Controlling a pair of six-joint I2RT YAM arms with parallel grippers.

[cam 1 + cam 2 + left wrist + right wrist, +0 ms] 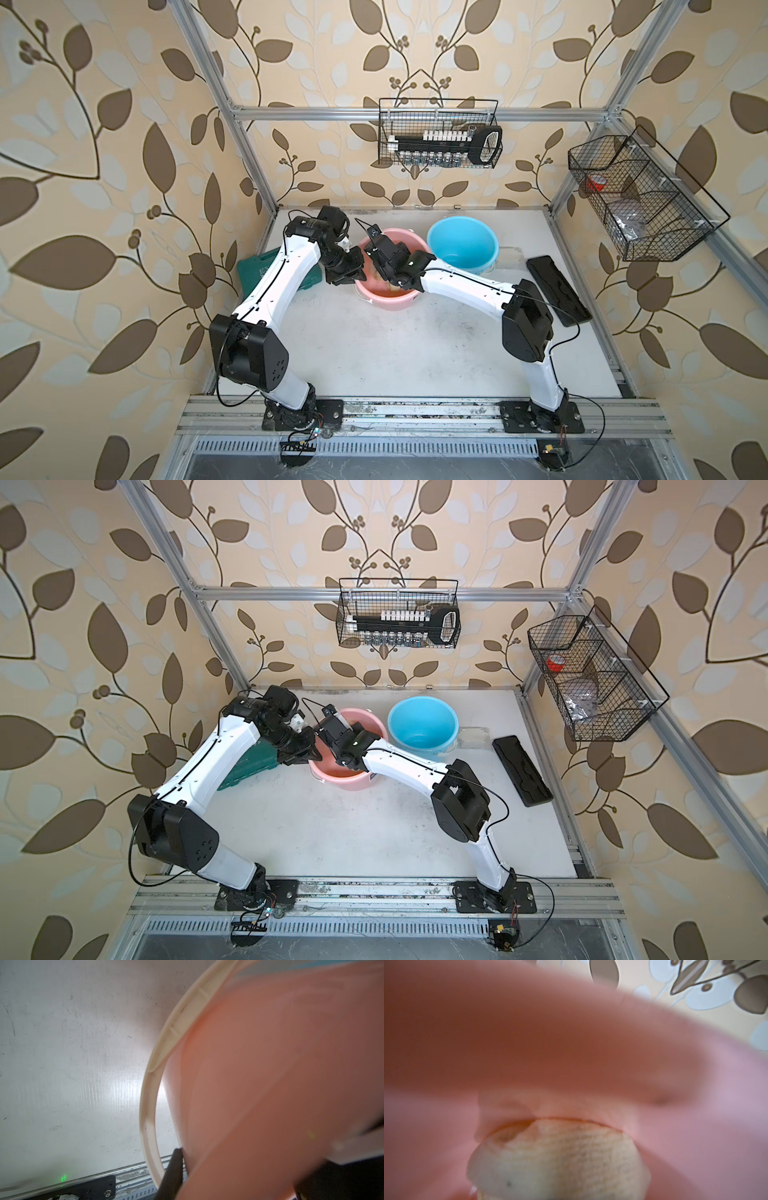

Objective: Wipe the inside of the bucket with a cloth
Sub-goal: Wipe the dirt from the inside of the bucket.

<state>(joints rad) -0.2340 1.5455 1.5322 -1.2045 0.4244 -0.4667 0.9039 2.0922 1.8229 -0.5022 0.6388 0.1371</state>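
Status: left pincer [352, 277] clamped narrow on left-side rim of pink bucket [395, 302], likely steadying it on counter [374, 353]. Right pincer [397, 283] closed tight around cloth [560, 1157], bunched low inside against bucket wall. Cloth looks soft, light, floppy; best held by thick fold, not edge.

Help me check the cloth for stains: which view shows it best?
The right wrist view: the cloth fills its lower part, weave visible. A top view shows a sliver under the right arm; the left wrist view shows none.
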